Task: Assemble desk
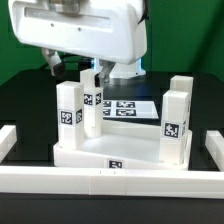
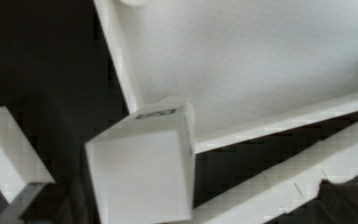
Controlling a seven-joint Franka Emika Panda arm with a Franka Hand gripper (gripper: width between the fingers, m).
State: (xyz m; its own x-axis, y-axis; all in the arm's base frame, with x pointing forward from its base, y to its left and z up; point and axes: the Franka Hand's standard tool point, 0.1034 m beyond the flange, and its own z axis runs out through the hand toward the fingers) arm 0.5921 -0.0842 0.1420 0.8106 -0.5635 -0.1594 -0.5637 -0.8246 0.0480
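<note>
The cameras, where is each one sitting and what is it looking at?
Exterior view: sits off the arm, low at the table's edge, facing the desk panel with legs standing on it; the robot's white arm fills the top, and its hand reaches down at the front left leg.
Wrist view: rides on the wrist and looks down on the panel and one leg; a finger of the hand shows at the edge.
Both views share the panel and probably that leg.
</note>
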